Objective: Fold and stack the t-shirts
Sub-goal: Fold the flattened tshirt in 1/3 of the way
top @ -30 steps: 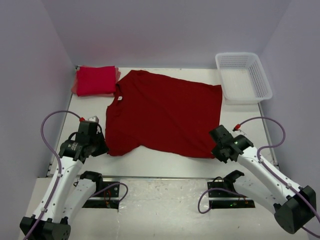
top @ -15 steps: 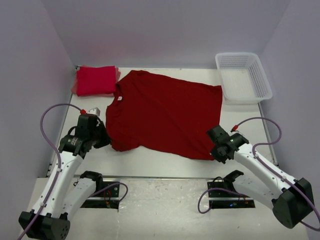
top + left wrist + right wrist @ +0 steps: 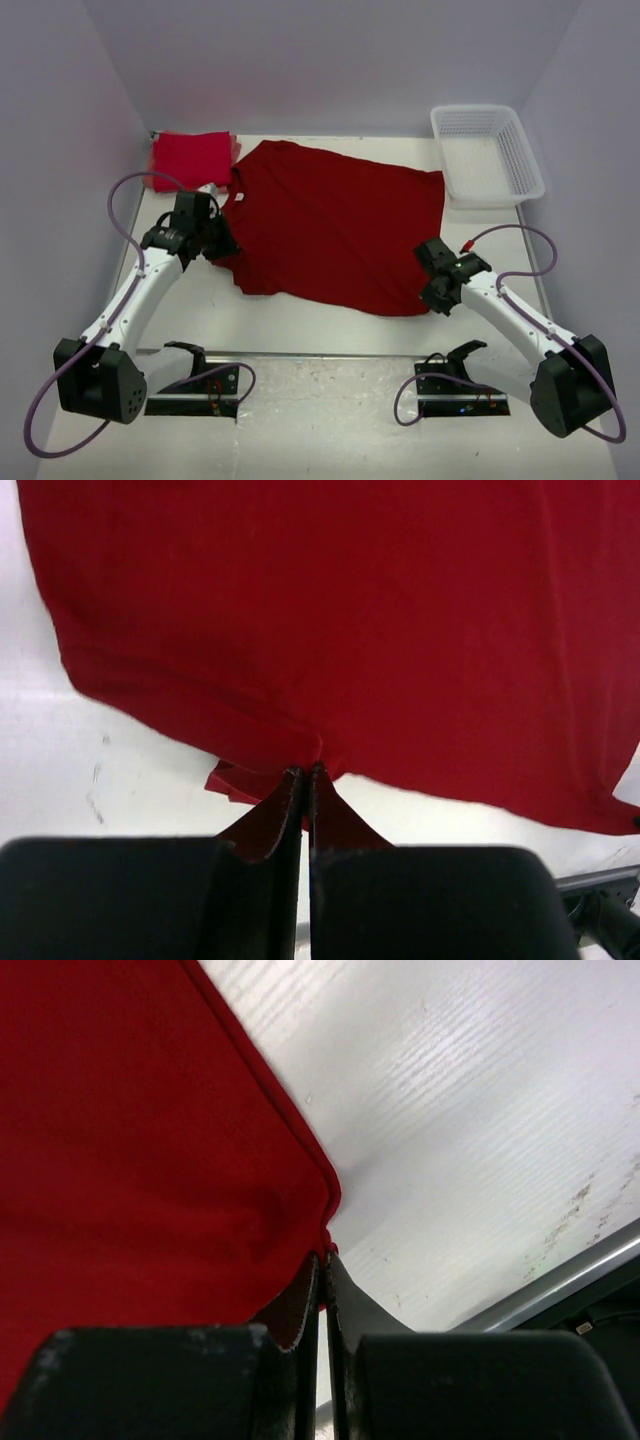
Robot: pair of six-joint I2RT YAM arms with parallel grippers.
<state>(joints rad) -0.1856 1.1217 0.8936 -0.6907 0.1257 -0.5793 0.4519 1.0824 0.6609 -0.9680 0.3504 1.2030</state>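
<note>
- A dark crimson t-shirt [image 3: 330,225] lies spread flat across the middle of the white tabletop [image 3: 300,322], its round neck toward the left of the frame and its hem toward the right.
- The left pincer [image 3: 222,248] sits at the shirt's left edge, just below the neck, in the left half of the top view.
- In the left wrist view its two black fingers are pressed together with almost no gap [image 3: 308,776], and the shirt's edge is pinched between the tips. The cloth gathers into a small pucker there, and a little flap of it pokes out to the left of the tips.
- The right pincer [image 3: 430,300] is at the shirt's lower right corner in the top view, close to the near edge of the tabletop.
- In the right wrist view its fingers are likewise drawn tight together [image 3: 322,1260] and grip the very corner of the hem — the stitched edge runs up and left from the tips, with bare tabletop to the right.
- Between the two grips the shirt rests on the tabletop.
- Folded bright red t-shirts [image 3: 190,160] lie in a neat pile at the upper left corner of the tabletop, just beside the spread shirt's upper sleeve.
- A white lattice basket [image 3: 527,152] stands at the upper right — close beside the spread shirt's far right corner.
</note>
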